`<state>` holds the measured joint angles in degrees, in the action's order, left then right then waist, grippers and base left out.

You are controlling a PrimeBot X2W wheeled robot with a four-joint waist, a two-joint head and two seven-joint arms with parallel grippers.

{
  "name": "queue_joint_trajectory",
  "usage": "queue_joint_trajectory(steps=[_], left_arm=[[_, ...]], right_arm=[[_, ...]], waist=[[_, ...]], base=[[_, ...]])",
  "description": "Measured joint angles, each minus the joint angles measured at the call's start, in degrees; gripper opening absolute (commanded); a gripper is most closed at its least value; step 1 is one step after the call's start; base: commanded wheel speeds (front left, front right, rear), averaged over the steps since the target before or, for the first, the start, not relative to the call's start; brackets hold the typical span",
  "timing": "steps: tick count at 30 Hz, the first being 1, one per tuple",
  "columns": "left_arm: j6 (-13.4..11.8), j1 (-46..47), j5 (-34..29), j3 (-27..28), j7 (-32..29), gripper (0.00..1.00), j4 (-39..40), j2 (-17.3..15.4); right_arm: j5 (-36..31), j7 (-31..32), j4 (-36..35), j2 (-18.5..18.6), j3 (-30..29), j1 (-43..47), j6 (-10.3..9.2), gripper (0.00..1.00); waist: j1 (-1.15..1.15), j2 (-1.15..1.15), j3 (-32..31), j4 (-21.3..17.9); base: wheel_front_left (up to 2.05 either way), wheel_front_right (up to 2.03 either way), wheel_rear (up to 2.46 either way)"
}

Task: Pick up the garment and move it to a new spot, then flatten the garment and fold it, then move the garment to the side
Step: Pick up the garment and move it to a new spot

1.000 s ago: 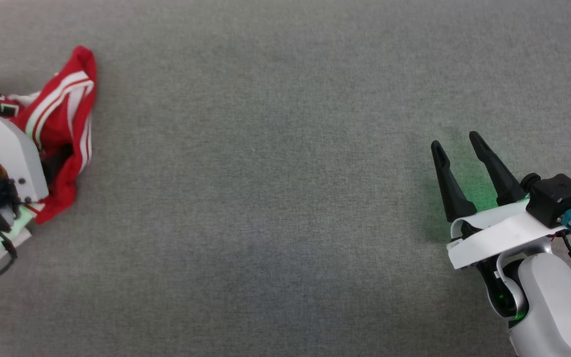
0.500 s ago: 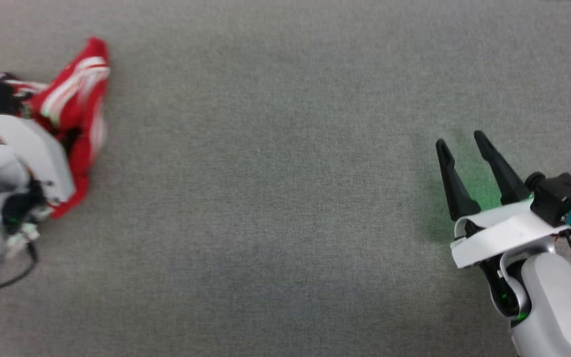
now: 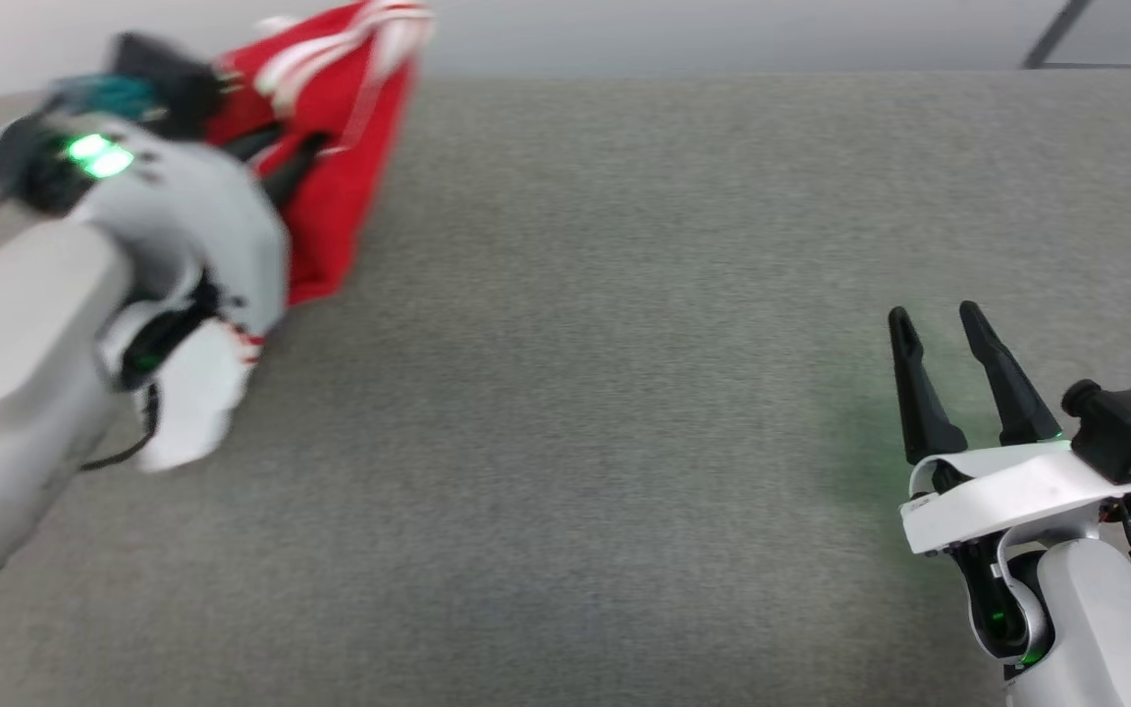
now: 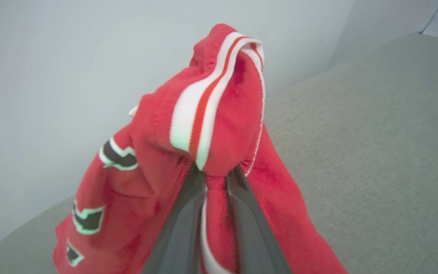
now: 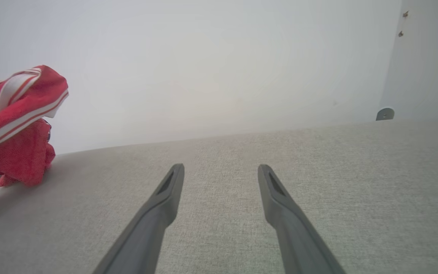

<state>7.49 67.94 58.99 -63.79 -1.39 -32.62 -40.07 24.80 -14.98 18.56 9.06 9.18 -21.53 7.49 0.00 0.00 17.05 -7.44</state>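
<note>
Garment [image 4: 219,125]: red jersey with red-and-white striped trim and black-and-white lettering, bunched up and pinched in the left gripper [image 4: 216,178].
Grip, left: fingers clamped on a fold; a striped fold stands just past the fingertips, the rest hangs on both sides of them.
Height: gripper and cloth are raised over the grey fabric surface [image 3: 624,393]; cannot tell whether the lowest cloth touches it.
Right gripper [image 3: 937,316]: jaws spread, nothing between them, low over the surface.
Spacing: garment is well apart from the right gripper, off to its left.
</note>
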Motion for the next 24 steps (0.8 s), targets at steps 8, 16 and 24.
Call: queue_joint_trajectory(steps=[8, 16, 24], left_arm=[[0.0, 9.2, -5.1, -8.6, 0.2, 0.0, 4.9, 6.8], [0.0, 10.6, -14.4, -9.5, -3.6, 0.0, 9.1, 14.1], [0.0, 5.1, -16.7, -9.7, -9.0, 0.0, 10.7, 14.9]], right_arm=[[1.1, 0.0, -1.5, -2.4, -4.2, 1.1, 0.0, 1.0], [1.9, 0.0, -2.9, -4.4, -7.0, 1.0, 0.0, 1.0], [2.8, 0.0, -3.7, -5.6, -8.5, 1.0, 0.0, 1.0]], waist=[[0.0, 0.0, 0.7, -4.9], [0.0, 0.0, 3.2, -10.6], [0.0, 0.0, 6.4, -15.9]], base=[[0.0, 0.0, 0.0], [0.0, 0.0, 0.0], [0.0, 0.0, 0.0]])
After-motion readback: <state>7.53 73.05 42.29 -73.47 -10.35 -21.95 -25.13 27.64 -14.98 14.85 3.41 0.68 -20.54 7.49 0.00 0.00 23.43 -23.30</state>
